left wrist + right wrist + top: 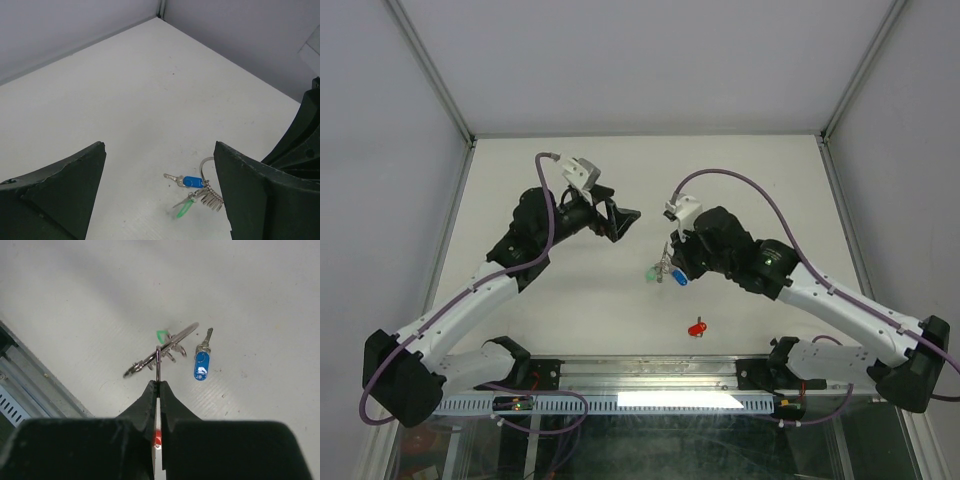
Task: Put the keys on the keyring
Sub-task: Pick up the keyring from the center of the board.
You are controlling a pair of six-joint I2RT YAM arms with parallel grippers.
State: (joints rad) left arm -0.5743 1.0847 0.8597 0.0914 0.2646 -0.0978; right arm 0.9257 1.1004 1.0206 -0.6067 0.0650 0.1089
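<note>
We see a white desk (620,180) with both arms reaching over it. The left arm (490,285) ends in the left hand (620,218), up and to the left of the keyring (663,266) and well apart from it. In its own wrist view the left hand (160,147) is spread wide and holds nothing, with the keyring (205,167) low between its fingers.

The right arm (820,290) comes in from the right of the keyring, and the right hand (668,255) sits right over it. From the right wrist, the right hand (158,386) is pinched narrow on a thin wire of the keyring (175,337) — the jaws nearly meet around it. The ring shows edge-on and tilted there, and we cannot tell whether it rests on the desk.

Plain silver pieces (212,197) bunch along the ring. The blue key (201,365) lies flat just beside the keyring, though we cannot tell whether it is linked to it. The green key (161,333) peeks out from behind the ring. The red key (698,328) lies alone — nearer the arm bases than the keyring, and well apart from it.
</note>
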